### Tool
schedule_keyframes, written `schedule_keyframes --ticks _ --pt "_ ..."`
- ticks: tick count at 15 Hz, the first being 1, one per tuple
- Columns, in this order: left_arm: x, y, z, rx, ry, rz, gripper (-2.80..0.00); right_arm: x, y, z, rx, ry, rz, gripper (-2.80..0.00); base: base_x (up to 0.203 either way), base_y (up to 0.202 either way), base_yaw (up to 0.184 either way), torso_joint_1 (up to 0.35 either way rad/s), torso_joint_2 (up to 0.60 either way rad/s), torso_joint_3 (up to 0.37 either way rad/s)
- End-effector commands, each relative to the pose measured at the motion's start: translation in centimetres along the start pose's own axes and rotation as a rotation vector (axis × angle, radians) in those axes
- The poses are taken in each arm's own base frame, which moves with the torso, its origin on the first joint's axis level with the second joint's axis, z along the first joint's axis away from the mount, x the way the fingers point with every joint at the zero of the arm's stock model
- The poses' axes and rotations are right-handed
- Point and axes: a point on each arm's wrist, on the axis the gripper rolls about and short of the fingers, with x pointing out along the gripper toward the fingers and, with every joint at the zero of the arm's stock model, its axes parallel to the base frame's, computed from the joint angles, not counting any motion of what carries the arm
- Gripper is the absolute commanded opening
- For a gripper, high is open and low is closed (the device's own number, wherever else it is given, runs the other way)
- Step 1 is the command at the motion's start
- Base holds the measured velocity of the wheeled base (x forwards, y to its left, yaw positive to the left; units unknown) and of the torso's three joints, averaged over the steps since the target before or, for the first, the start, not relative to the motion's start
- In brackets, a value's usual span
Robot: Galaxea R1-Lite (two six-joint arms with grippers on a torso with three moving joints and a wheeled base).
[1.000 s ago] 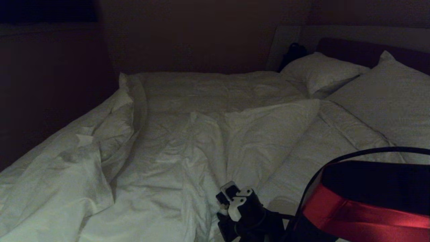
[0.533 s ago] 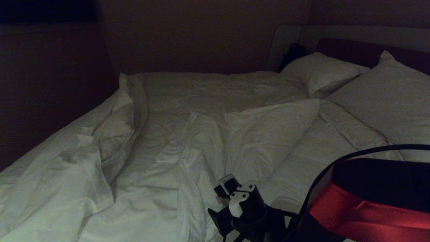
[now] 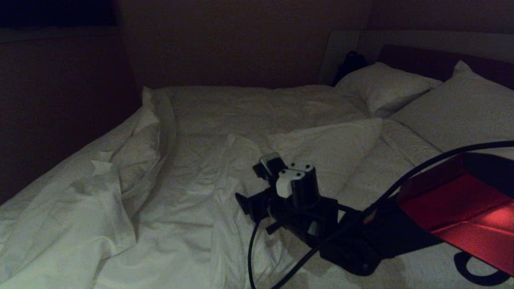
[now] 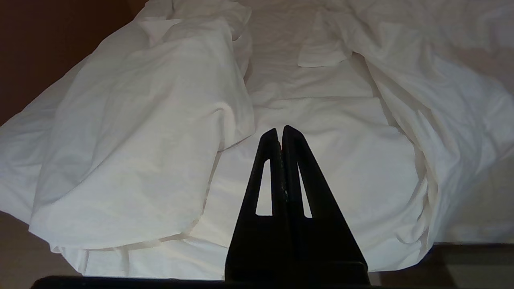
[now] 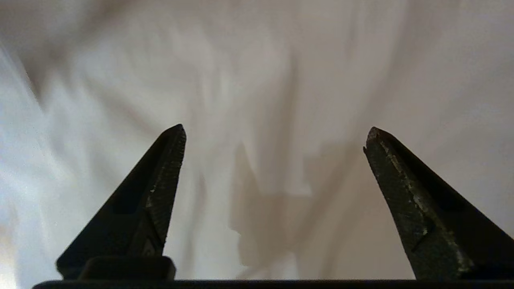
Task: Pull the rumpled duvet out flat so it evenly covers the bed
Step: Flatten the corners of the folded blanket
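Right hand (image 5: 275,138) spread wide over rumpled duvet (image 3: 192,192), pillows (image 3: 381,86) possibly beyond

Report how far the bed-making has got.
Done: little. The duvet is bunched in ridges, heaped at the bed's near left corner, with bare sheet showing below the pillows. In hand: the right hand hangs over the cloth, fingers wide apart, holding nothing; the left hand is shut, parked at the bed's edge. Left: grasp, pull flat.

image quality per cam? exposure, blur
Head view: dim; duvet folds readable, walls nearly black. Left wrist view: bright and sharp, shut left tool in silhouette. Right wrist view: cloth motion-smeared, open right tool sharp, its shadow on the cloth.
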Motion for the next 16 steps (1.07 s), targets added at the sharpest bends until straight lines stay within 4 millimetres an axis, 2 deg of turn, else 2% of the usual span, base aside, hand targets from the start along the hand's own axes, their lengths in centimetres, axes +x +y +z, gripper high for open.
schedule_keyframes --ticks 1,3,4,9,11,16 --pt "0.0 0.0 0.0 0.000 0.001 0.001 -2.80 3.1 -0.1 0.3 -0.005 0.036 -0.023 0.00 0.000 0.000 0.000 0.000 0.00 0.000" --pt "0.0 0.0 0.0 0.000 0.001 0.001 -2.80 5.1 -0.4 -1.0 -0.013 0.085 -0.039 0.00 0.000 0.000 0.000 0.000 0.00 0.000" --pt "0.0 0.0 0.0 0.000 0.001 0.001 -2.80 5.4 -0.7 -1.3 -0.013 0.094 -0.046 -2.80 0.000 0.000 0.000 0.000 0.00 0.000" --pt "0.0 0.0 0.0 0.000 0.001 0.001 -2.80 6.9 -1.6 -1.9 -0.013 0.116 -0.070 -2.80 0.000 0.000 0.000 0.000 0.00 0.000" --pt "0.0 0.0 0.0 0.000 0.001 0.001 -2.80 7.7 -1.8 -0.8 -0.004 0.087 -0.076 -2.80 0.000 0.000 0.000 0.000 0.00 0.000" --pt "0.0 0.0 0.0 0.000 0.001 0.001 -2.80 8.4 -1.7 -0.9 -0.031 0.099 -0.072 -2.80 0.000 0.000 0.000 0.000 0.00 0.000"
